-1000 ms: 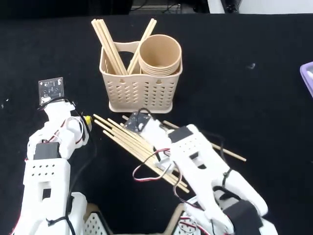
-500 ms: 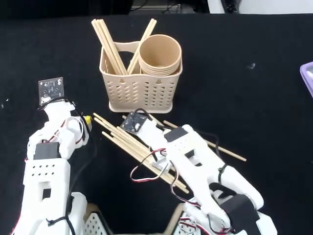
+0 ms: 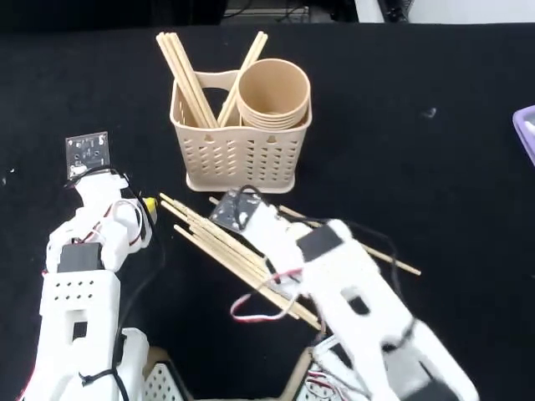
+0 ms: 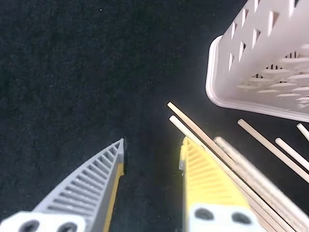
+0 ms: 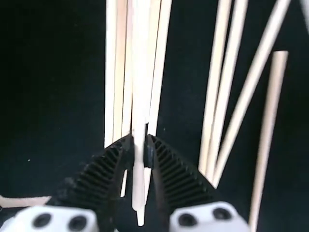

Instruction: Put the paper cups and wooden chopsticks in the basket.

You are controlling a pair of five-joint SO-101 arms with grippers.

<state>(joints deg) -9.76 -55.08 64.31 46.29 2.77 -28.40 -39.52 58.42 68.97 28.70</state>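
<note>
The right claw (image 5: 138,145) pinches one wooden chopstick (image 5: 140,72) among loose chopsticks (image 3: 219,240) lying on the black bench (image 3: 418,167). The left claw (image 4: 152,145) is partly open just beside their tips. Ahead of both claws, the basket (image 3: 238,154) holds stacked paper cups (image 3: 273,88).

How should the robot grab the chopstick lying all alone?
Come straight down on the lone chopstick near its free end, pinching across its thin width. It lies flat on the table, with room on both sides there.
</note>
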